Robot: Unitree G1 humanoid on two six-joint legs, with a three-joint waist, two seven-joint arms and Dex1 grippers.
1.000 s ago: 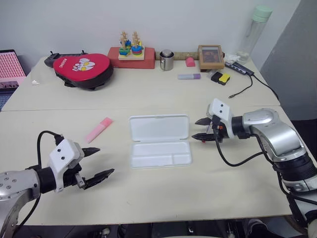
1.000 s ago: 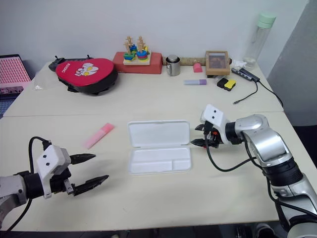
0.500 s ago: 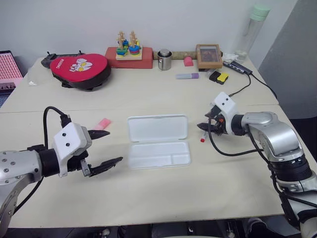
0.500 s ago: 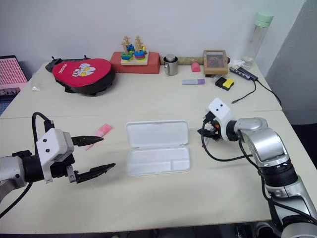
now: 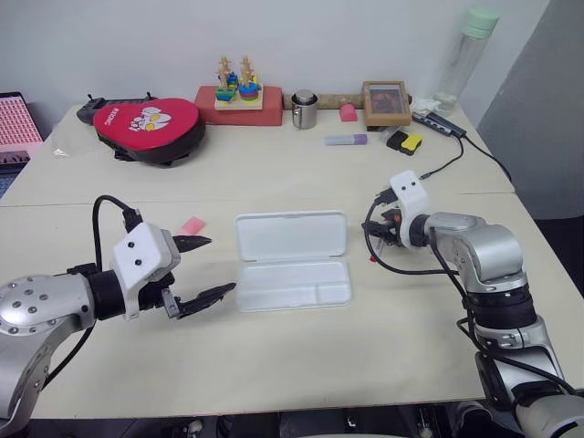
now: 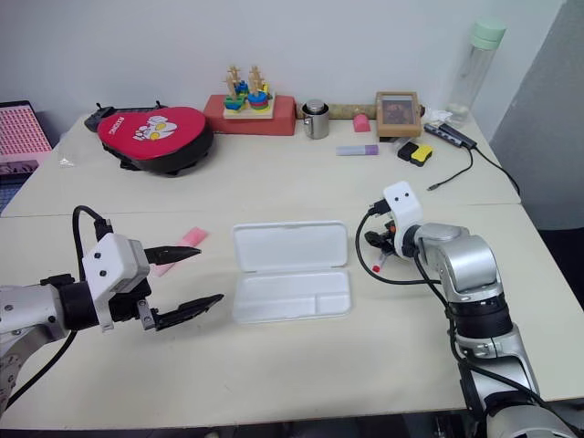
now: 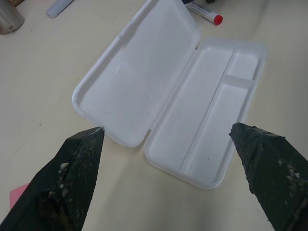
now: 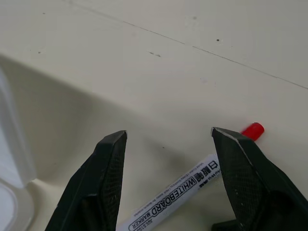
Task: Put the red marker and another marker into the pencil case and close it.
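The white pencil case (image 5: 294, 260) lies open at the table's middle, lid flat at the back and its divided tray (image 7: 211, 134) empty. The red marker (image 8: 178, 195) lies on the table just right of the case, its red end (image 5: 372, 258) showing. My right gripper (image 8: 168, 132) hangs open right over it, the barrel running slantwise below the fingertips and under the right finger, not gripping. The pink marker (image 5: 192, 225) lies left of the case, partly hidden by my left gripper (image 5: 219, 266), which is open and empty, pointing at the case.
Along the back edge stand a red pouch (image 5: 151, 123), a wooden stacking toy (image 5: 239, 87), a metal cup (image 5: 304, 109), a purple highlighter (image 5: 347, 140), a picture frame (image 5: 387, 103), a bottle (image 5: 465, 55) and a cable (image 5: 447, 160).
My right gripper has turned and dipped down over the red marker. My left gripper has moved right towards the case and now covers part of the pink marker.
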